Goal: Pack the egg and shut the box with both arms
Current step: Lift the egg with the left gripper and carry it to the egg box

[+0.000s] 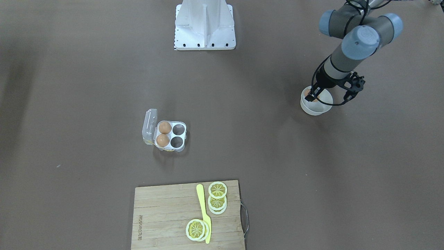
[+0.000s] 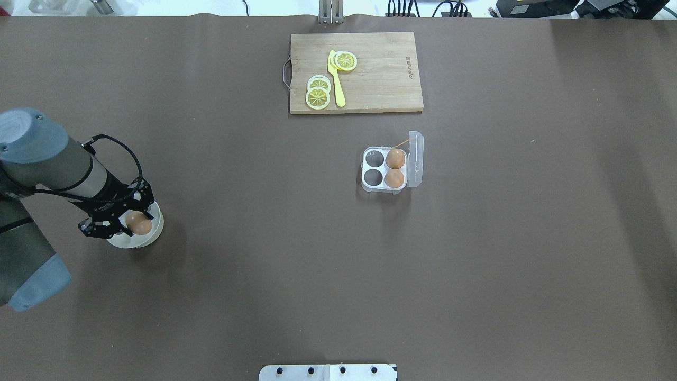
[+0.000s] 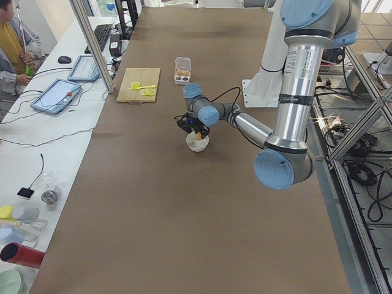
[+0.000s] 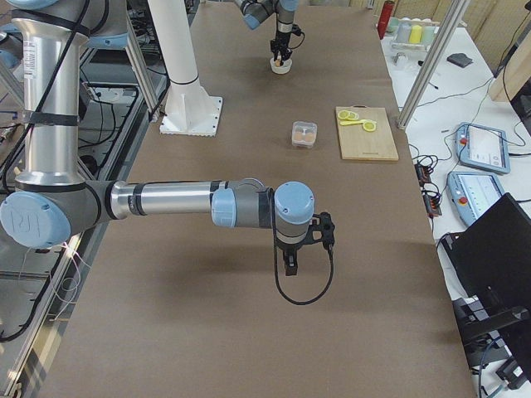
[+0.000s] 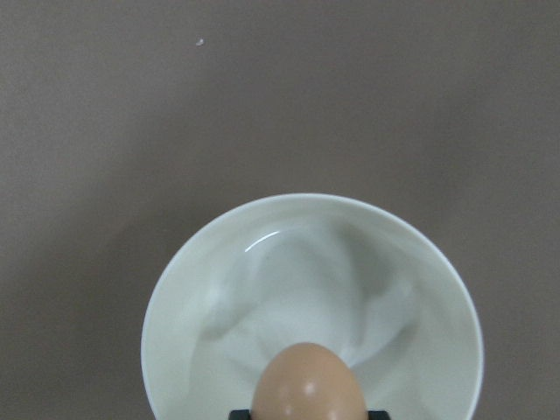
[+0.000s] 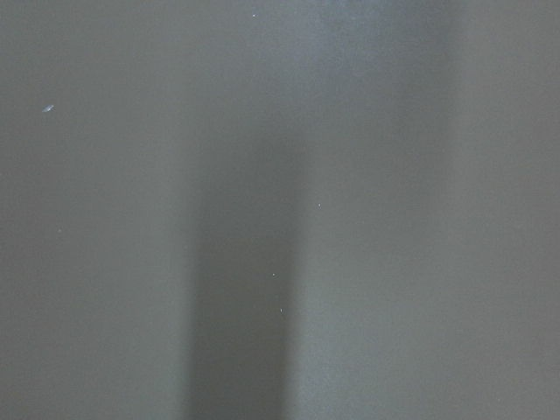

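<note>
A: Left wrist: egg closest, bottom centre, hanging over the bowl.
B: Held?
A: Overhead: the left gripper pinches it. From there the box is well apart, off to the view's right and slightly farther out. Its free cups face the gripper, and the lid is open on the far side.
B: And the right gripper?
A: Only in the right side view, above the worktop. Spread or pressed together, can't tell.

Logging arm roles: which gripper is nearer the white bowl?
Left. The left gripper is right over the bowl, gripping the egg; the right gripper hangs far off along the table.
</note>
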